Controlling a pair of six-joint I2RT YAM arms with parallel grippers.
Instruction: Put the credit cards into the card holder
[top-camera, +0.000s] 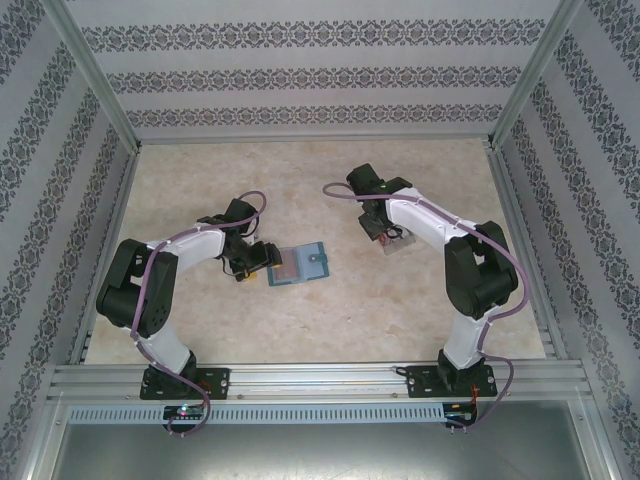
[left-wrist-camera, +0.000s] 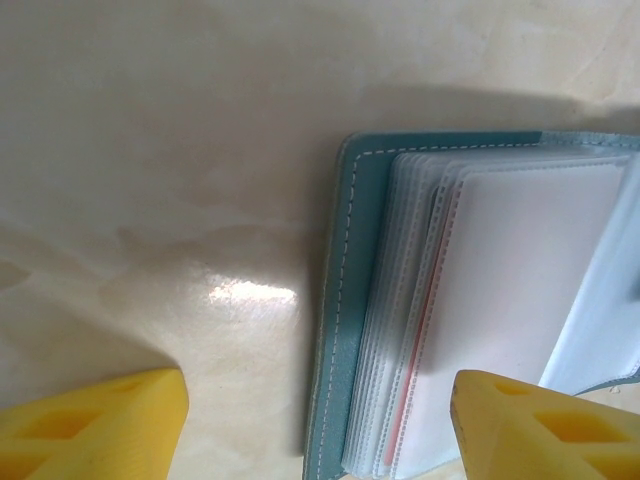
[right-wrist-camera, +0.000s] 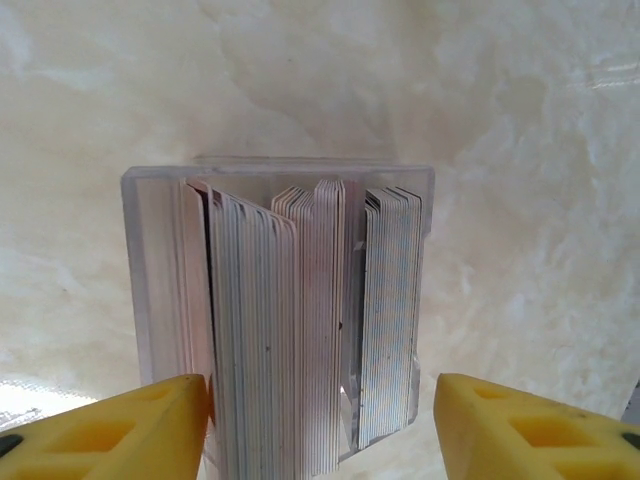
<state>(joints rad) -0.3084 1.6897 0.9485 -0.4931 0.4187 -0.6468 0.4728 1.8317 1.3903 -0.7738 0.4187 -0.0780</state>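
Left claw (left-wrist-camera: 318, 420) is wide open with nothing in it. The card holder (left-wrist-camera: 345, 300) lies open on the worktop (left-wrist-camera: 150, 150) right under it, with one finger above the plastic sleeves (left-wrist-camera: 520, 260) and the other over bare worktop. Right claw (right-wrist-camera: 320, 430) is spread about as wide as the clear box (right-wrist-camera: 280, 168) in front of it. The cards (right-wrist-camera: 290, 320) stand on edge between its fingers, none picked out as far as I can see. My worry: they're packed tight, so closing here probably pinches a whole bunch or drags the box. Those floppy sleeves could also buckle if a card goes in crooked.
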